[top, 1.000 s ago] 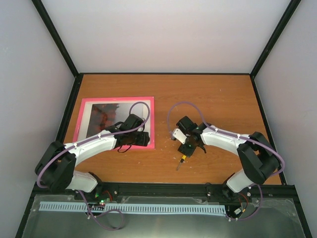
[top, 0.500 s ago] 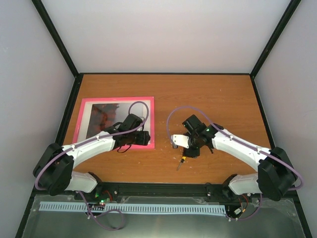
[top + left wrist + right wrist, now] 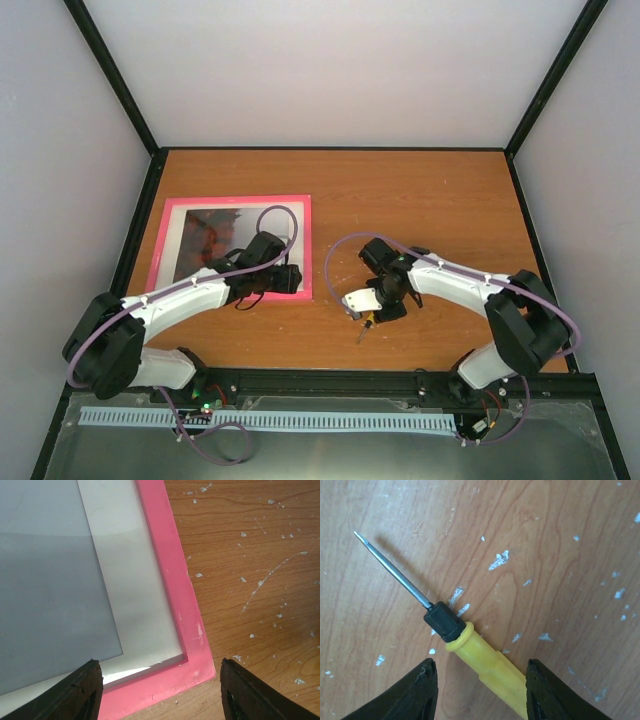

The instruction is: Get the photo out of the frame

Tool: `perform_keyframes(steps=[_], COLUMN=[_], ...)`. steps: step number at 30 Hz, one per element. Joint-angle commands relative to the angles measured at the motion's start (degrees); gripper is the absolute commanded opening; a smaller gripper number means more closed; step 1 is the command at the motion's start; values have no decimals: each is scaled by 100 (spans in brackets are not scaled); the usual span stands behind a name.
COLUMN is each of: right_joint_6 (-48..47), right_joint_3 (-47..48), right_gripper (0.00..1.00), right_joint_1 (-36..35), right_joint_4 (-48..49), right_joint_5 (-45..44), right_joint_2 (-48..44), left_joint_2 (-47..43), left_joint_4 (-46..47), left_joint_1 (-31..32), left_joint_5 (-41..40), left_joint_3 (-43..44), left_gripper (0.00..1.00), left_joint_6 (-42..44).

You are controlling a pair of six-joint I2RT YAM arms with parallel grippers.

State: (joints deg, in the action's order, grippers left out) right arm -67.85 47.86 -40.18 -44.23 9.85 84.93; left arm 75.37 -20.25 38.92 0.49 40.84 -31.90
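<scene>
The photo (image 3: 212, 238) lies in the frame (image 3: 236, 199), flat on the left of the table (image 3: 430, 190). We see the left gripper (image 3: 159, 680) over the frame's near right corner, jaws apart. The right gripper (image 3: 480, 680) straddles the screwdriver (image 3: 487, 664), jaws apart and clear of its yellow handle.

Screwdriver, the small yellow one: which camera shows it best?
The right wrist view. There the screwdriver fills the picture: yellow handle, black collar and thin metal shaft, lying on the table. The top view shows it only as a tiny sliver. The left wrist view shows none of it, only the pink frame and its corner.
</scene>
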Motion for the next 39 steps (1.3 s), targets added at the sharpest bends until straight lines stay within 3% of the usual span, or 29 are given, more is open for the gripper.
perform_keyframes(steps=[1,17,24,30,35,39], right_joint_6=[-473,-158,33,-338,-1416,-2272], right_joint_3=[220,126,-48,-544,-995,-1044], right_gripper=[46,25,15,14,13,13], right_joint_1=[-68,-55,348,1682,3678,5279], right_joint_4=[-101,109,-135,-686,-936,-1006], right_joint_5=[-96,-371,-446,-427,-600,-528], right_joint_2=[320,644,162,-777,-1452,-1448], left_joint_2=[-158,-189,-142,-72,30,155], left_joint_4=[70,110,221,350,467,560], left_joint_1=[55,55,55,50,54,53], left_joint_5=[-114,-104,-37,23,127,186], left_joint_3=[-15,-39,-67,-47,-39,5], left_gripper=[64,65,65,65,65,65], left_joint_6=[-72,-88,-55,-6,36,94])
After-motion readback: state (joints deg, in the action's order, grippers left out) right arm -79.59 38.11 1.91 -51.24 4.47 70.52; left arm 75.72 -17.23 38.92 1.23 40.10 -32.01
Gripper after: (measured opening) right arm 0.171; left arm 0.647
